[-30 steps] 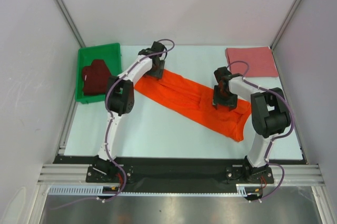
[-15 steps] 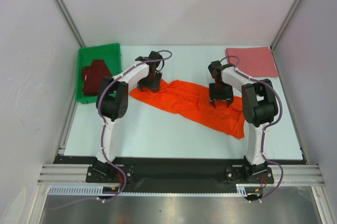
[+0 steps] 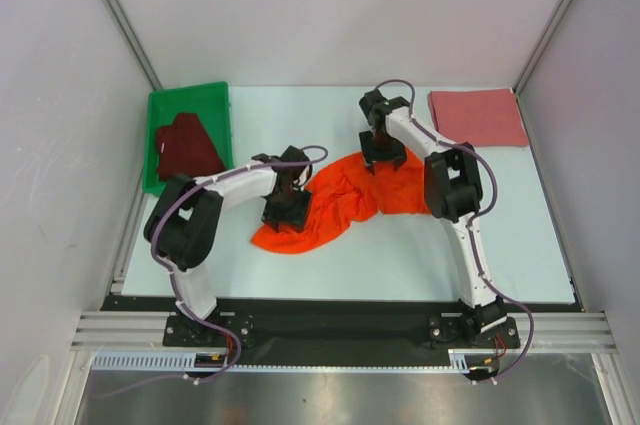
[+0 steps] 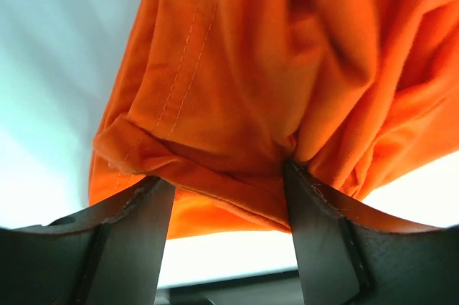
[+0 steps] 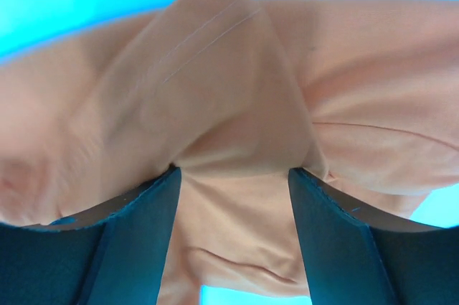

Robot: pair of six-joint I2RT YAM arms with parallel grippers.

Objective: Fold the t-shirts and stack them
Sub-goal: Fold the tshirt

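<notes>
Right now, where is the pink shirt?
In the overhead view, the pink shirt lies folded flat at the far right corner of the table, apart from the crumpled orange shirt near the middle.

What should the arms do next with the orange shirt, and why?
Probably draw the left gripper and right gripper apart, low over the table, to pull the orange t-shirt flat. Each rests on the cloth with its fingers open, and the shirt lies crumpled in a heap between them, too wrinkled to fold neatly yet.
</notes>
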